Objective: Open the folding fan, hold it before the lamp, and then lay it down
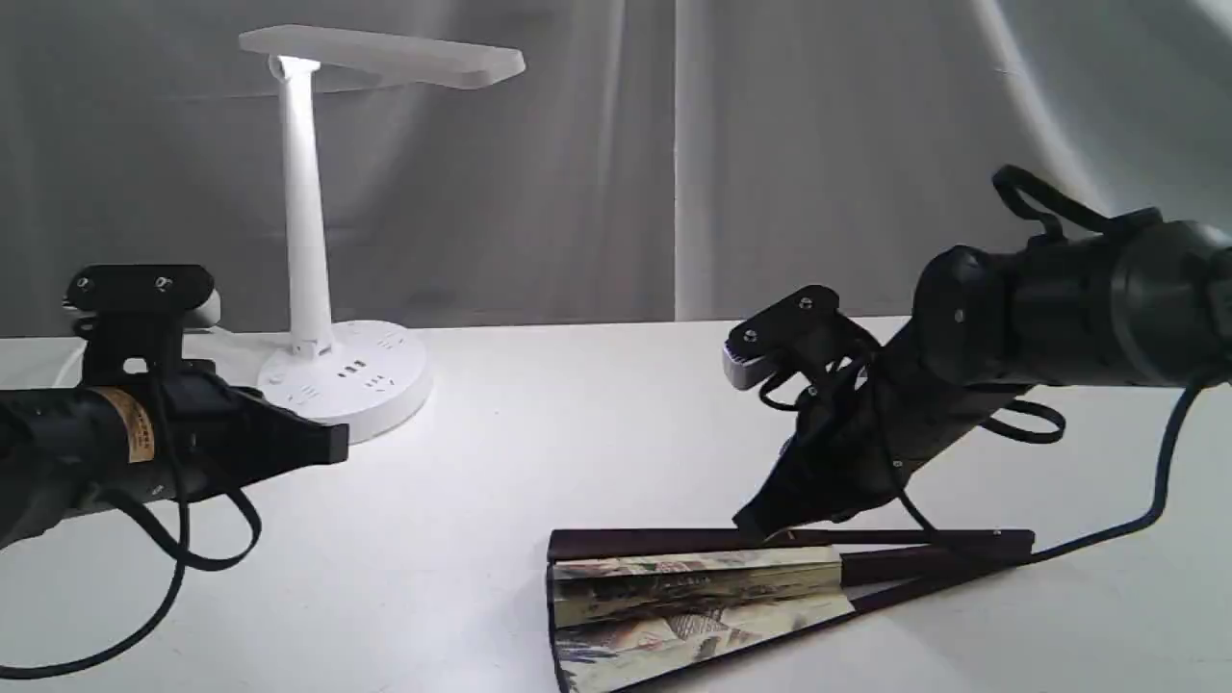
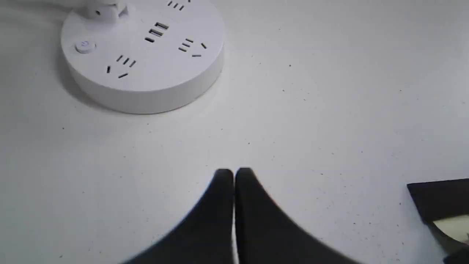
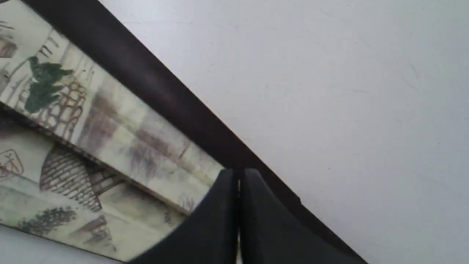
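The folding fan (image 1: 703, 597) lies on the white table at the front, only partly spread, its painted cream pleats between dark maroon guards; the same fan (image 3: 95, 121) fills much of the right wrist view, and a corner of the fan (image 2: 439, 201) shows in the left wrist view. My right gripper (image 1: 756, 525) is shut with its tips hovering above the fan's upper guard, nothing between the fingers (image 3: 223, 205). My left gripper (image 1: 337, 445) is shut and empty, hovering left of the fan, in front of the lamp (image 1: 318, 231), whose round base (image 2: 143, 55) is close ahead.
The white table (image 1: 539, 423) stretches between lamp and fan. A grey curtain (image 1: 770, 144) hangs behind. Black cables (image 1: 183, 549) droop from both arms near the table surface.
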